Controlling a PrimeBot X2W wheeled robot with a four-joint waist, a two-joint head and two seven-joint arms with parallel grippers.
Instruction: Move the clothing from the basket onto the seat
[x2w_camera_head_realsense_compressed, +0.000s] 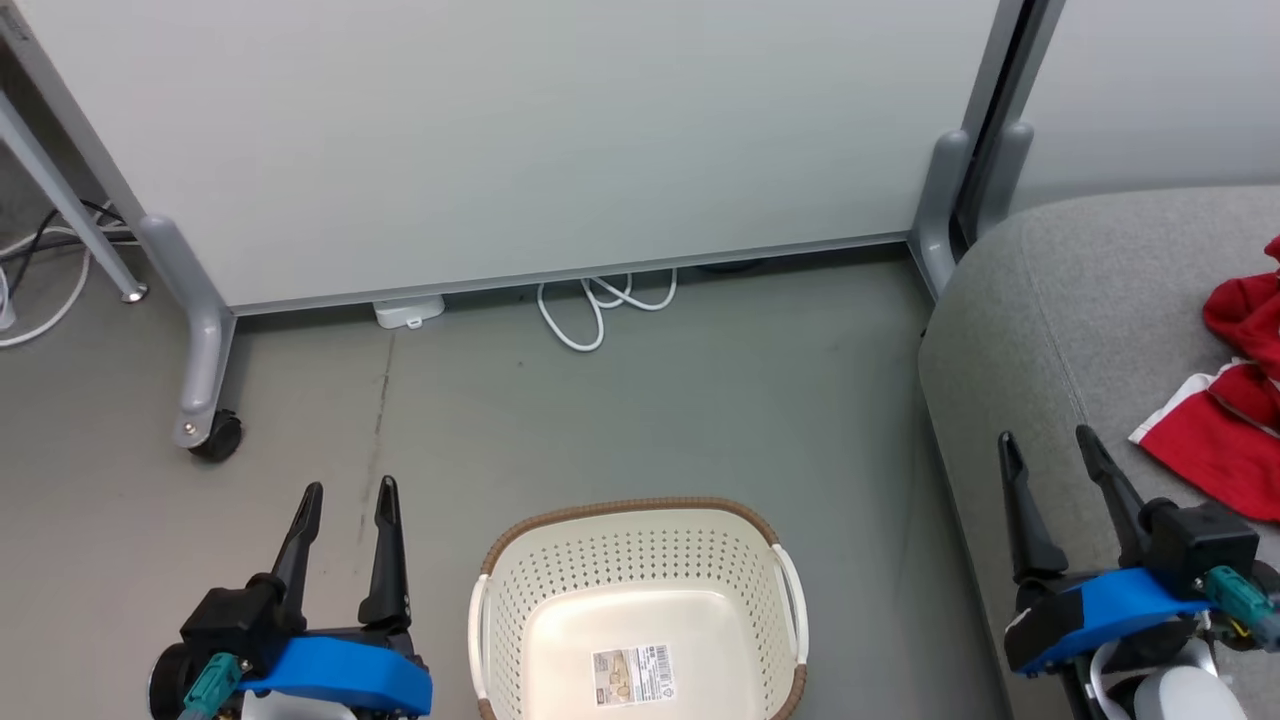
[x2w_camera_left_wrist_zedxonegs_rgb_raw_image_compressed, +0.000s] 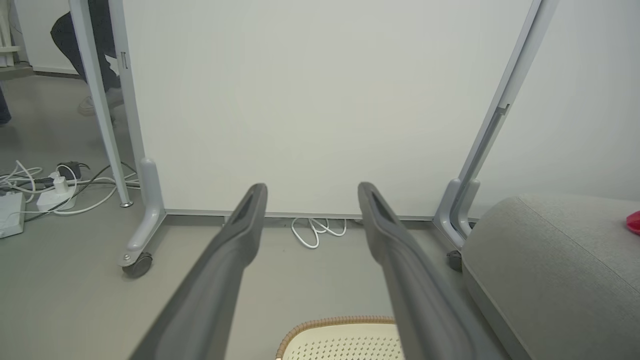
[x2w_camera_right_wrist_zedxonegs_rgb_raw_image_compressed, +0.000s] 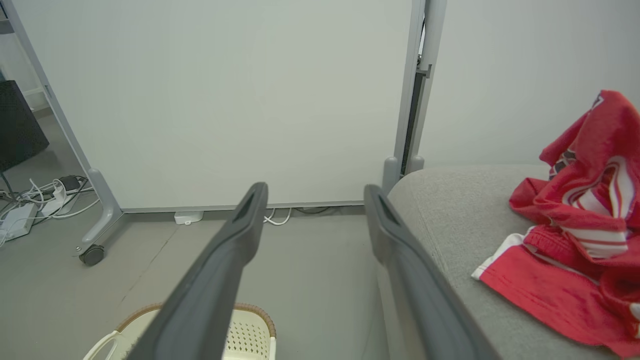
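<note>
Head view puts the basket (x2w_camera_head_realsense_compressed: 625, 505) on the floor between the 2 grippers, closer to the left gripper (x2w_camera_head_realsense_compressed: 350, 487). No clothing shows inside it, just 1 label (x2w_camera_head_realsense_compressed: 633, 675) on its bottom; its near end is cut off by the frame edge. The clothing (x2w_camera_head_realsense_compressed: 1225, 440) lies as 1 red heap on the seat (x2w_camera_head_realsense_compressed: 1040, 300), just to the right of the right gripper (x2w_camera_head_realsense_compressed: 1045, 435) and well apart from the left one, so the right arm is nearer. I make out at least 2 pieces, 1 crumpled at the far side and 1 flatter with white trim nearer; its long edge runs left to right. Both claws gape wide and hold nothing. Judging by this, the clothing is still left to carry over.
</note>
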